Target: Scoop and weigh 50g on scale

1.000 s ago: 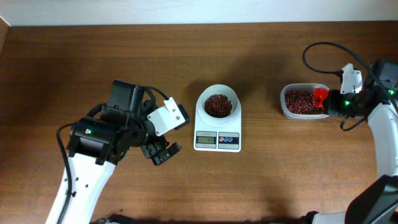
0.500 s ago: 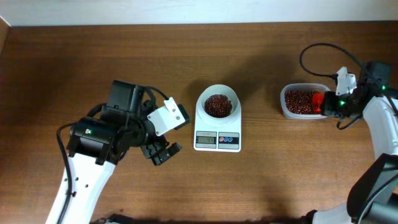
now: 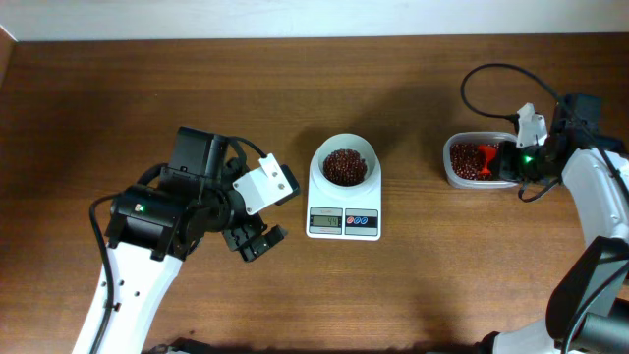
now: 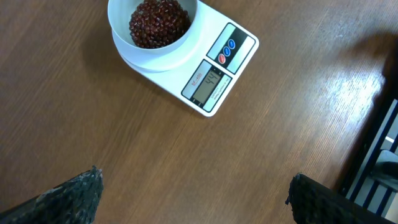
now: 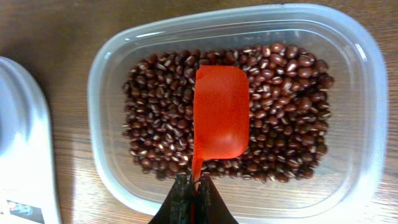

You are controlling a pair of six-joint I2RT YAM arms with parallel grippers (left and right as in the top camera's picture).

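So the right gripper [image 5: 191,186] is pinching just the thin handle of the red scoop [image 5: 221,118] over the tub [image 5: 367,93], and a loaded scoop could twist and spill. At the tub's 9 o'clock the scale [image 3: 343,222] has beans only in the bottom of its bowl [image 3: 343,165], but it's easy to overshoot. The left gripper [image 3: 254,239] hangs spread wide at the scale's 8 o'clock.

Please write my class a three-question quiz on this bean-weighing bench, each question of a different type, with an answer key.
1. Which gripper holds the red scoop?
2. True or false: the bowl on the scale is empty.
3. The scoop's blade is: A over the scale; B inside the clear tub; C on the bare table.
Key: 1 the right gripper, shut on its handle; the left gripper is open. 2 false, it holds red beans. 3 B.
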